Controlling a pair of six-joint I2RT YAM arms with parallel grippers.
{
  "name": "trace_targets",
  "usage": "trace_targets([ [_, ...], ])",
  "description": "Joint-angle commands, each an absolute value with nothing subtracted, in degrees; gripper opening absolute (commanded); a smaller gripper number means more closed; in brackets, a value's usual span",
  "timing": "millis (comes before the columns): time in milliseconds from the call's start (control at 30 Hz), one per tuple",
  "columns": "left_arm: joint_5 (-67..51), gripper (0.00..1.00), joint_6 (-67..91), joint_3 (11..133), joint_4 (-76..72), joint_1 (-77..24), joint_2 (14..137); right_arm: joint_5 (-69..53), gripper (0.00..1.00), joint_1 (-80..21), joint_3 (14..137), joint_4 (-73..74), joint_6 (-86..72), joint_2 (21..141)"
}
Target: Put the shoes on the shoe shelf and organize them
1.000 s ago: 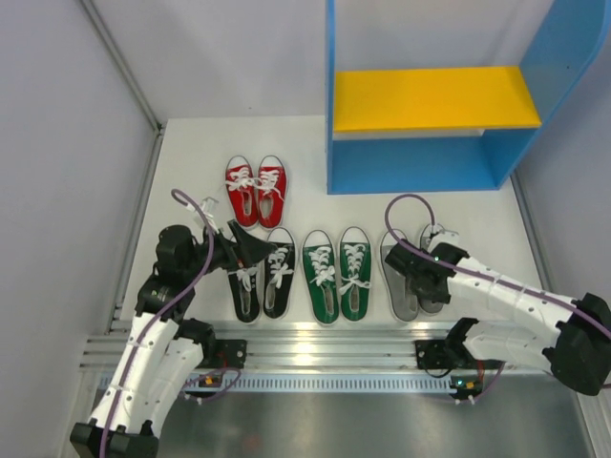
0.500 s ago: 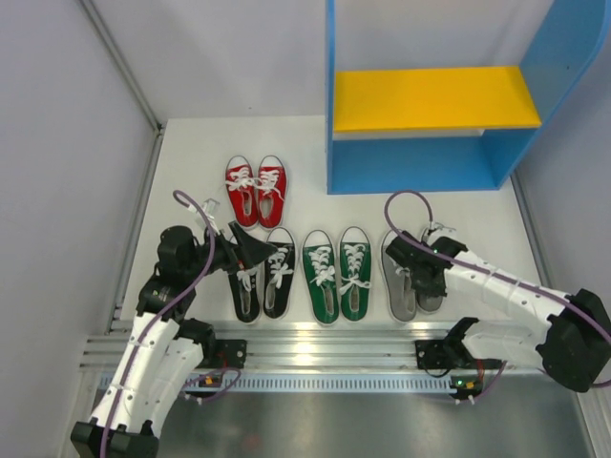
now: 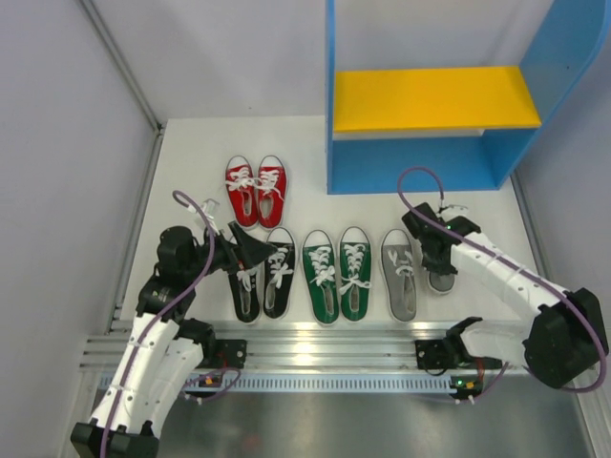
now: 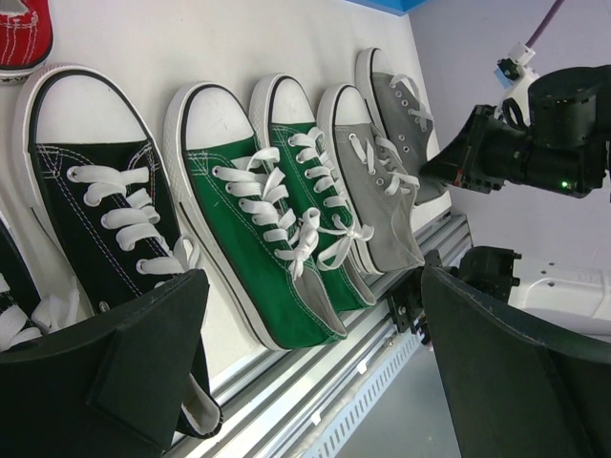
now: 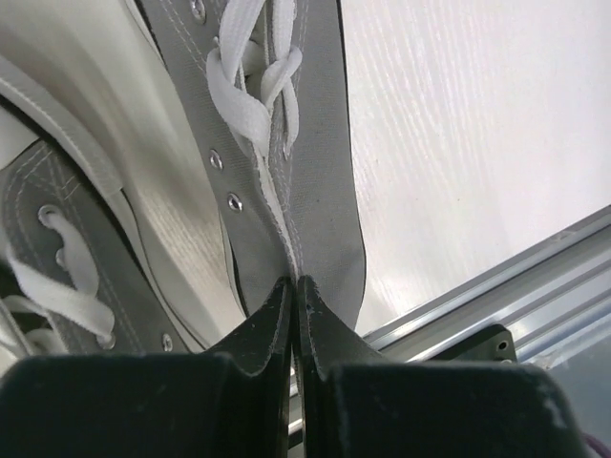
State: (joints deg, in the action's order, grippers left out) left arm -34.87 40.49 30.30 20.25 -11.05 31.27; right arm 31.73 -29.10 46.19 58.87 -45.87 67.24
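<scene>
The right tool (image 3: pixel 434 250) has just pinched shut on the right grey shoe (image 3: pixel 441 281). In the wrist view its fingertips (image 5: pixel 277 310) meet on the thin grey cloth at the shoe's opening, just below the laces. The shoe has come away from its mate (image 3: pixel 399 275) and now sits slightly further right and closer to the shelf (image 3: pixel 420 167), with a gap between the two. We judge that the first shoe is now in hand, and letting it go on the counter comes next. A grip on so little cloth could slip if the shoe is lifted. The left tool (image 3: pixel 250 250) stands wide open over the black pair (image 3: pixel 261 275) and holds nothing. The green pair (image 3: pixel 336 273) lies in the row along the near edge of the counter (image 3: pixel 191 172), between the black pair and the grey mate. The red pair (image 3: pixel 256 189) lies beyond the black pair, toward the far edge. The shelf stands at the far right corner. Its yellow board (image 3: pixel 434 97) is bare, and we cannot see the space under it from above.
</scene>
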Motion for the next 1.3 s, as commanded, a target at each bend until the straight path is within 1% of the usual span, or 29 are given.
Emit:
trace_targets([
  [0, -34.63, 0.98, 40.16, 30.06, 18.98, -11.25, 30.41, 35.68, 0.00, -26.38, 47.99, 54.41, -42.19, 69.16],
  [167, -34.72, 0.98, 40.43, 29.88, 18.98, -11.25, 30.50, 36.56, 0.01, -23.74, 47.46, 51.77, -39.73, 71.72],
  [200, -34.80, 0.98, 40.43, 29.88, 18.90, -11.25, 30.41, 36.48, 0.12, -23.12, 47.29, 50.03, -38.42, 72.15],
  [233, -34.72, 0.98, 40.52, 29.88, 18.90, -11.25, 30.32, 35.60, 0.18, -22.85, 47.11, 49.23, -37.54, 72.25],
  [267, -34.72, 0.98, 40.43, 29.80, 18.98, -11.25, 30.32, 34.90, 0.38, -22.42, 47.11, 48.44, -36.75, 72.07],
  [333, -34.72, 0.98, 40.43, 29.79, 18.98, -11.25, 30.23, 33.84, 0.65, -22.06, 47.11, 46.67, -35.86, 70.06],
  [400, -34.80, 0.98, 40.34, 29.71, 18.98, -11.25, 30.15, 33.58, 0.80, -21.97, 46.85, 45.54, -36.12, 66.73],
  [567, -34.63, 0.98, 40.08, 29.62, 18.98, -11.25, 29.97, 35.95, 0.84, -21.71, 46.41, 46.75, -36.30, 62.84],
  [767, -34.80, 0.98, 40.08, 29.44, 18.98, -11.25, 30.50, 36.29, 0.83, -19.60, 45.52, 48.51, -38.75, 66.88],
  [967, -34.89, 0.98, 39.64, 29.18, 18.98, -11.25, 30.06, 34.54, 0.81, -17.49, 45.35, 41.76, -35.60, 69.34],
  [1067, -34.89, 0.98, 39.64, 29.27, 18.98, -11.25, 30.06, 33.58, 0.78, -16.44, 45.53, 37.80, -32.35, 70.83],
  [1133, -34.89, 0.98, 39.81, 29.27, 18.98, -11.25, 30.15, 32.79, 0.75, -15.12, 45.79, 35.60, -30.42, 73.03],
  [1200, -34.80, 0.98, 39.90, 29.18, 18.90, -11.25, 30.06, 31.47, 0.68, -13.11, 46.05, 34.55, -28.75, 76.18],
  [1267, -34.72, 0.98, 39.73, 29.27, 18.98, -11.25, 29.97, 29.27, 0.64, -12.13, 46.06, 32.70, -28.04, 78.04],
])
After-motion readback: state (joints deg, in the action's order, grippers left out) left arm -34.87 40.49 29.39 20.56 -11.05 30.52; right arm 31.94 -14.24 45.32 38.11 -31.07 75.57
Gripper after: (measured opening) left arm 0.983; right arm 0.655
